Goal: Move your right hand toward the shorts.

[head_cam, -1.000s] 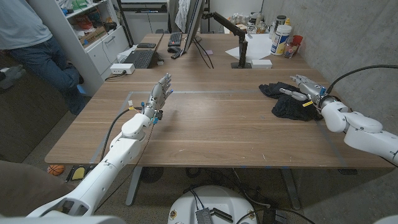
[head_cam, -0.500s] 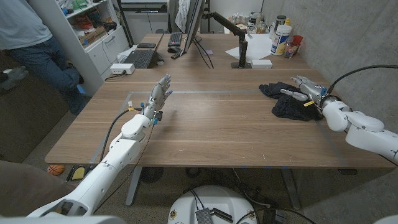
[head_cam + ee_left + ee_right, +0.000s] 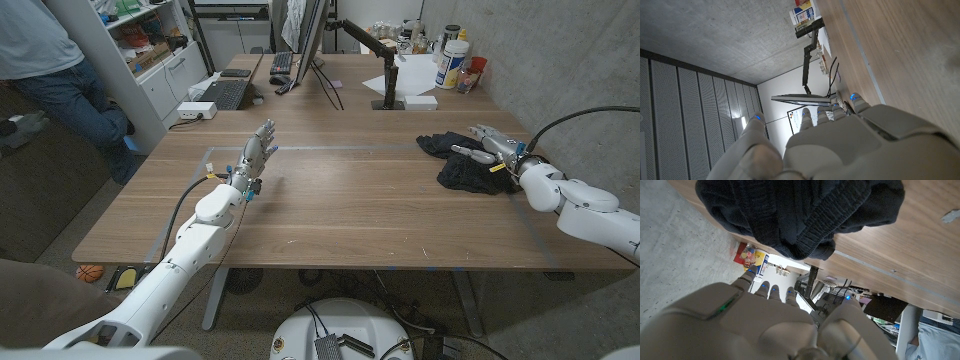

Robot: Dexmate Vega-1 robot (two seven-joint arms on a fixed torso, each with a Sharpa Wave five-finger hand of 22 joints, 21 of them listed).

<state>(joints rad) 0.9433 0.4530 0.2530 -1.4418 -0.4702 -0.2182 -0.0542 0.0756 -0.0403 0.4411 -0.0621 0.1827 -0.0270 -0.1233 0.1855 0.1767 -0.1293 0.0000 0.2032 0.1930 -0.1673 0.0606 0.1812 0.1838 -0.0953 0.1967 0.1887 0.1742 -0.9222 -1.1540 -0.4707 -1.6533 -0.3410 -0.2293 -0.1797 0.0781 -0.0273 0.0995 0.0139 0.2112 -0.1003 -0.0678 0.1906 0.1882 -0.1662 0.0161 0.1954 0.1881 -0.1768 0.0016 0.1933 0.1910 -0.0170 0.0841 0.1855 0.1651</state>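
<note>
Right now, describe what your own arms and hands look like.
Both arms are smooth white rounded shells. The left hand and right hand are pale grey, segmented, with small blue lights on the fingers and yellow tags at the wrists. A black cable runs along the left forearm; another black cable arcs from the right wrist.

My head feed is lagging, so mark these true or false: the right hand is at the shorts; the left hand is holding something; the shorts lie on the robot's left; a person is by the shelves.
1. The right hand is at the dark shorts, fingers spread over them: true.
2. The left hand holds something: false, it is raised with fingers apart and holds nothing.
3. The shorts lie on the robot's left: false, they lie on its right.
4. A person is by the shelves: true.
</note>
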